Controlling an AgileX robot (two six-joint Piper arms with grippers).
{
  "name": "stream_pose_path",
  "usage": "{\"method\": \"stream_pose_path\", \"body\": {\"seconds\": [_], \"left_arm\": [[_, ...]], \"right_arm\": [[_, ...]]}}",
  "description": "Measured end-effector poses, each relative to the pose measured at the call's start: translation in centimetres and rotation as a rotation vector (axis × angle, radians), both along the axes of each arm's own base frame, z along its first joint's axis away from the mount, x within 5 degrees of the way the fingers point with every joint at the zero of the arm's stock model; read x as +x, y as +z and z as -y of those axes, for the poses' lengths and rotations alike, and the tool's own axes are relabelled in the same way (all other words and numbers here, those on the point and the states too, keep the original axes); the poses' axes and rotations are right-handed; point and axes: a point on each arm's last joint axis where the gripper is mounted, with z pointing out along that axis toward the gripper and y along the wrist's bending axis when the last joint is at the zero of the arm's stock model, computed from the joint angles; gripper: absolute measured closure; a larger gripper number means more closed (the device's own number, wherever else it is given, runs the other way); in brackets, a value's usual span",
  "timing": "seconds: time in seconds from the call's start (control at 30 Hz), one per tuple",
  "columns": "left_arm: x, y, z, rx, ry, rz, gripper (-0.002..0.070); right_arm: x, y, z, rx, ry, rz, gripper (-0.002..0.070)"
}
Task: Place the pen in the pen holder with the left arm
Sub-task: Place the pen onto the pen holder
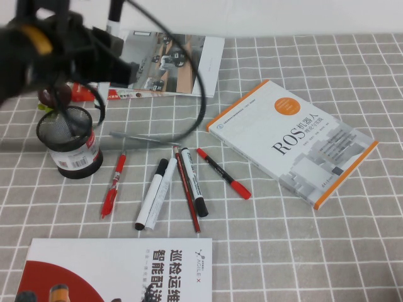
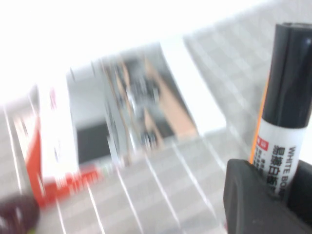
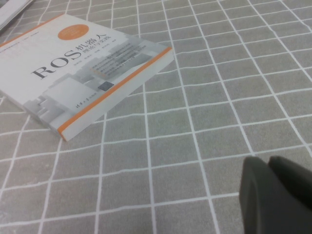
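One pen (image 2: 285,122) gripped by left claw (image 2: 265,204) — right claw (image 3: 278,195) closed, low over tablecloth.

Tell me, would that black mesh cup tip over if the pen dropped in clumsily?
Possibly. The pen holder looks light, being open wire mesh, and it seems empty, so a sideways knock could shift it. Its base looks as wide as its rim, which should help. The left gripper holds the pen; the right gripper hangs over bare cloth.

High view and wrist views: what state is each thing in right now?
Pen: gripped upright, raised, cap on.
Left gripper: jaws shut on pen, up over the table's far left.
Pen holder: upright, no pen inside.
Right gripper: low over bare tablecloth, jaws together.
ROS book: flat, closed.
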Motion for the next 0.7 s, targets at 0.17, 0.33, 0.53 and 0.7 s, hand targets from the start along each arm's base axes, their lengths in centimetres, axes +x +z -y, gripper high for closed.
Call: {"method": "stream_pose_path", "body": {"seconds": [0.17, 0.33, 0.53, 0.7], "left_arm": [[-0.8, -2.0, -0.9, -0.081, 0.008, 0.164, 0.0565], [-0.7, -3.5, -1.8, -0.143, 0.029, 0.297, 0.0565], [0.9, -4.1, -3.9, -0.182, 0.107, 0.429, 0.0565], [3.3, -5.3, -5.7, -0.262, 0.188, 0.5, 0.0565]], "right_arm": [[0.0, 0.0, 0.0, 0.0, 0.0, 0.0, 0.0691], [0.0, 0.0, 0.0, 0.0, 0.0, 0.0, 0.0691], [0.0, 0.0, 0.0, 0.0, 0.0, 0.0, 0.0691], [0.0, 0.0, 0.0, 0.0, 0.0, 0.0, 0.0691]]}}
